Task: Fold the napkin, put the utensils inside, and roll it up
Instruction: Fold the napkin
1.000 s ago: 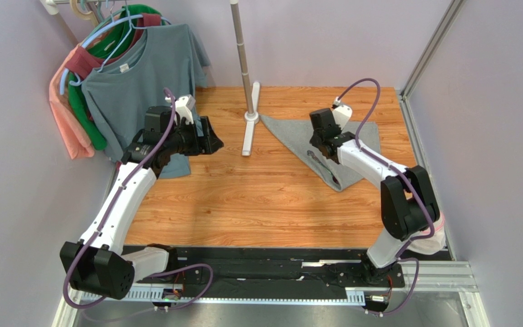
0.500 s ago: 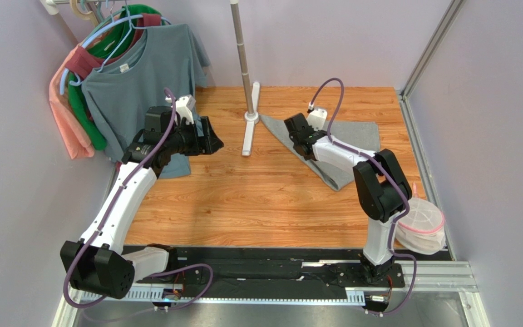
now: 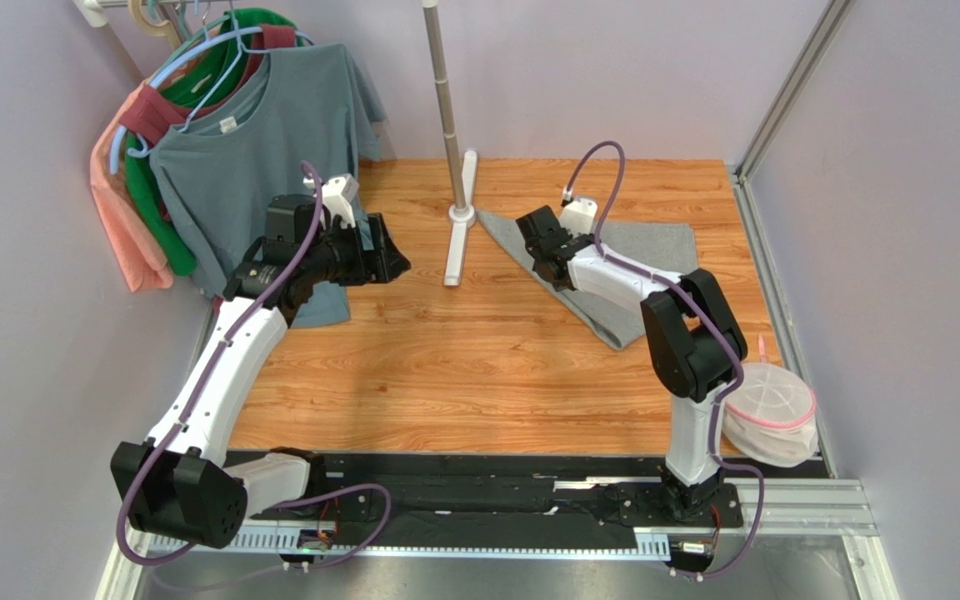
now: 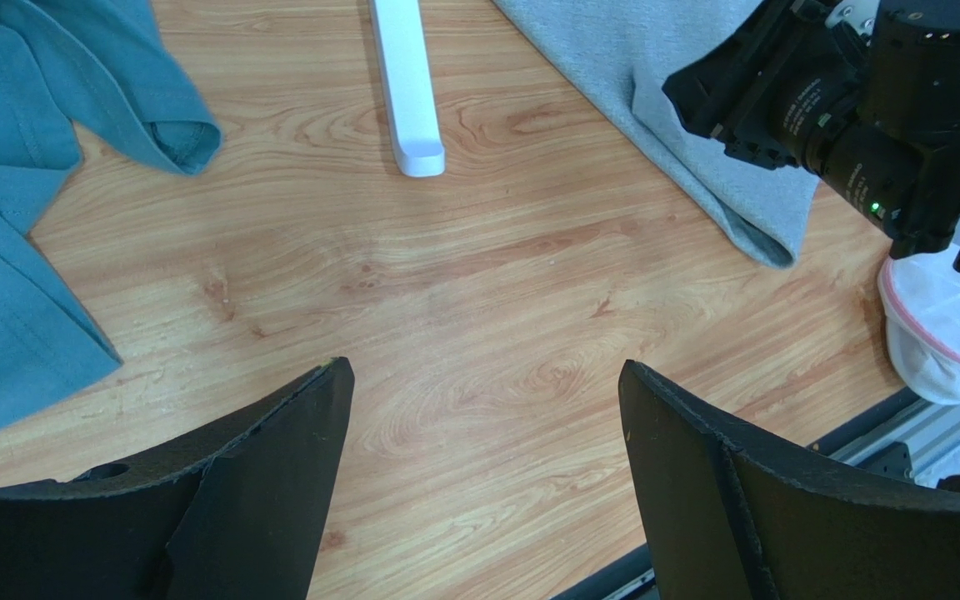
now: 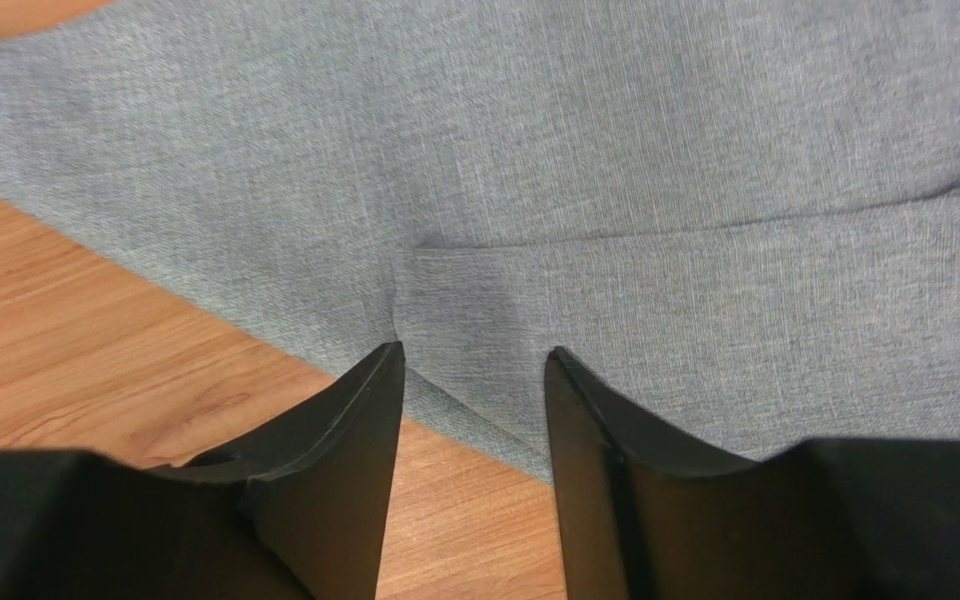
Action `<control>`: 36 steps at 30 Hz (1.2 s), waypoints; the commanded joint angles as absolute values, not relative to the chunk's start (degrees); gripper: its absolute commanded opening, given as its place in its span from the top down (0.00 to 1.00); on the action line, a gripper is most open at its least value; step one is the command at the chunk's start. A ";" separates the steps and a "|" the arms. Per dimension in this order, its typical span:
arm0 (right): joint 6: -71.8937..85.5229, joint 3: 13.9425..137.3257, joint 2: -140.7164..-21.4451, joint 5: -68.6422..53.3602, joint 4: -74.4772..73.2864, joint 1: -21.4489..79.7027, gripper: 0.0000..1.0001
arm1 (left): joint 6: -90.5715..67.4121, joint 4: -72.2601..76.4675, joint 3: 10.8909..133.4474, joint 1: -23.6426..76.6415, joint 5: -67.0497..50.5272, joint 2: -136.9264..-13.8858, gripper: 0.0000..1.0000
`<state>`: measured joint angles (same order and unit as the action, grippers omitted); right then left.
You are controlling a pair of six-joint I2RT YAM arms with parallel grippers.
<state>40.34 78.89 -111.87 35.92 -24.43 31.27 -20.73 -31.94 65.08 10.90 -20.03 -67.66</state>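
As the napkin (image 5: 573, 150) is soft and light, I'd pinch its folded edge mid-frame, beneath the spread right end effector (image 5: 475, 360); the left end effector (image 4: 483, 373) gapes empty.

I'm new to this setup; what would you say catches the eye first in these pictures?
A blue-grey T-shirt hangs in front of other bright clothes at the far left, vivid beside the wooden table. Just right of the stand lies the folded grey napkin, with the right end effector low over its left part, jaws parted.
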 commanded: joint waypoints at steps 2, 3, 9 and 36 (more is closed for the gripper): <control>37.54 83.84 -108.29 36.04 -23.38 31.38 0.49 | -21.01 -30.41 65.13 10.63 -20.30 -67.94 0.13; 36.83 83.76 -105.76 36.04 -23.55 31.29 0.45 | -20.92 -30.50 65.04 10.55 -20.22 -68.03 0.13; 41.83 71.59 -92.83 27.09 -25.66 25.34 0.44 | -20.92 -30.76 65.21 10.63 -20.04 -68.64 0.13; 60.21 31.64 -64.07 8.62 -19.35 9.05 0.44 | -21.27 -30.15 64.51 10.63 -21.27 -70.40 0.14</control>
